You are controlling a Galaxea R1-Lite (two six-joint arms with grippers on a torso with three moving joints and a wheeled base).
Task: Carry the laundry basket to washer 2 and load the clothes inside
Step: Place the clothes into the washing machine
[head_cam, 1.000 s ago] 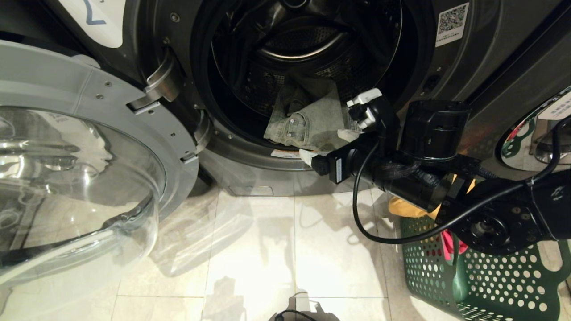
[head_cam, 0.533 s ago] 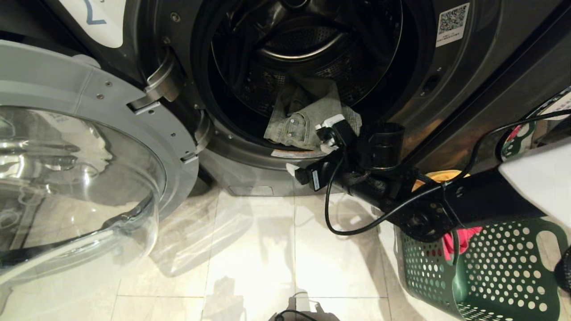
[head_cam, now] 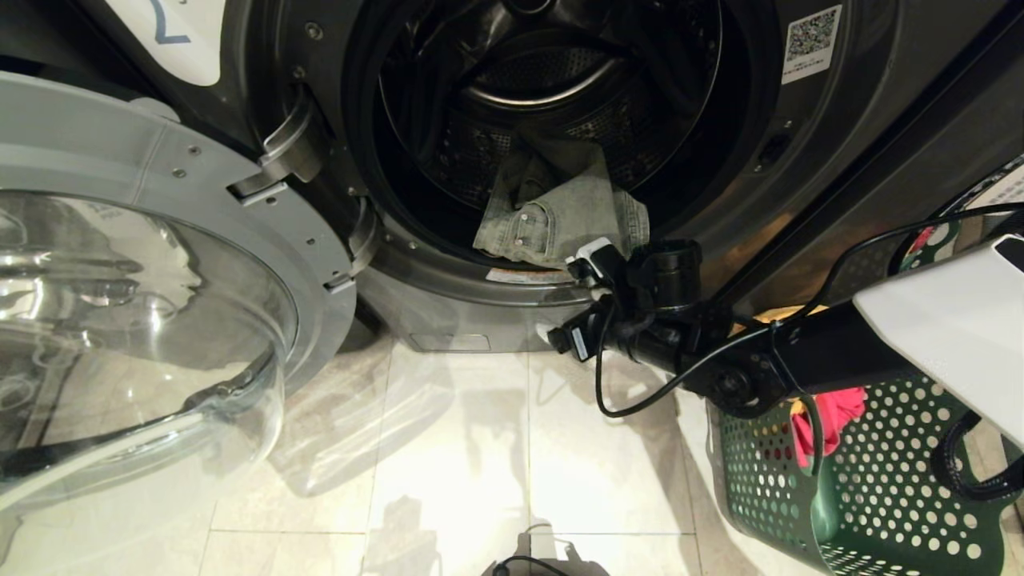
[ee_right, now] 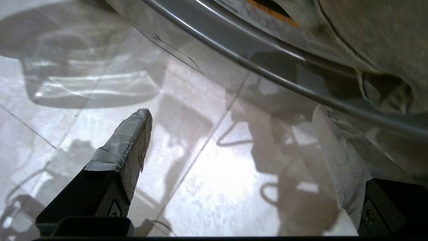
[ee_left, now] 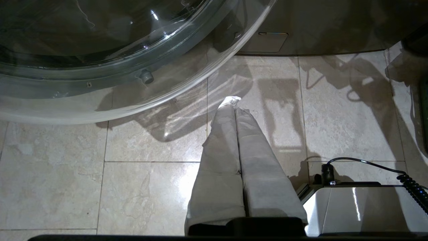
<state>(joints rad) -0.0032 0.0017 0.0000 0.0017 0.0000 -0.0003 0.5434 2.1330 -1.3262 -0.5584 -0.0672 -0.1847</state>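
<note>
Washer 2 [head_cam: 800, 144] stands with its drum open, and the grey-green denim trousers [head_cam: 560, 220] lie inside at the front of the drum. My right gripper [head_cam: 570, 294] hangs just below the drum's lip, open and empty. In the right wrist view its fingers [ee_right: 130, 140] spread wide over the floor, with the trousers [ee_right: 384, 40] above the washer's rim [ee_right: 267, 73]. The dark green laundry basket [head_cam: 880, 496] sits on the floor at the right, under my right arm, holding a red-pink cloth [head_cam: 832, 412] and a yellow cloth [head_cam: 788, 314]. My left gripper [ee_left: 232, 100] is parked, shut, over the tiles.
The washer's glass door [head_cam: 144, 280] swings wide open on the left and fills that side; it also shows in the left wrist view [ee_left: 100, 50]. Another washer's round door [head_cam: 944, 240] peeks in at the right edge. My base [ee_left: 361, 207] sits low on the tiled floor [head_cam: 480, 448].
My right arm has drawn back out of the drum mouth and sunk towards the floor, gripper open throughout. The trousers stay in the drum. The left arm has not moved.
</note>
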